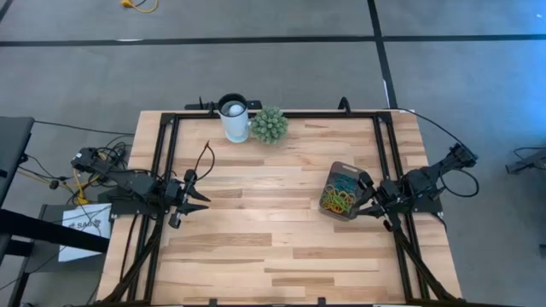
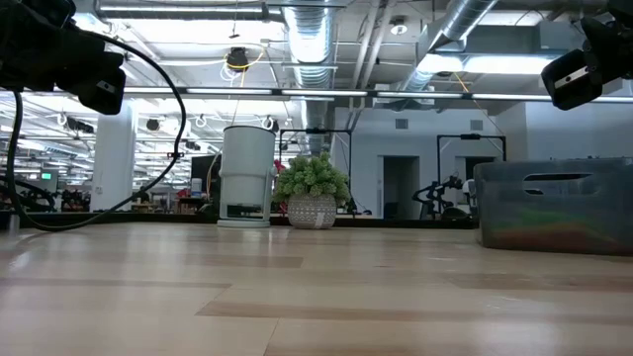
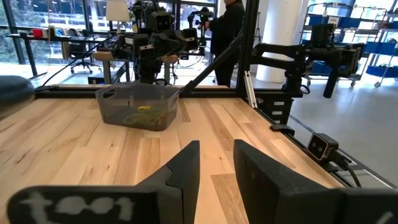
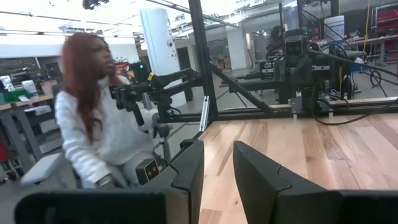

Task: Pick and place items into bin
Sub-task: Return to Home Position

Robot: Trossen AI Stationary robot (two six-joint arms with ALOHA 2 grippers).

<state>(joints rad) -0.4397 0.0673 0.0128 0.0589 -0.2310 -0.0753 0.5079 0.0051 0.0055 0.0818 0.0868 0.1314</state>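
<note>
The bin [image 1: 344,191], a translucent grey container, stands on the wooden table at the right. It holds many rubber bands [image 1: 339,198] in yellow, green, red and blue. The bin also shows in the left wrist view [image 3: 138,106] and in the low view [image 2: 554,203]. My right gripper [image 1: 368,198] is open and empty beside the bin's right end, raised above the table. My left gripper [image 1: 194,198] is open and empty at the table's left side, pointing across the table at the bin. No loose rubber band shows on the table.
A white cup [image 1: 234,118] and a green plant ball [image 1: 269,124] stand at the far edge. A black cable [image 1: 205,158] loops over the table near my left gripper. Black frame rails [image 1: 167,170] run along the table's sides. A person [image 4: 93,124] sits beyond the table.
</note>
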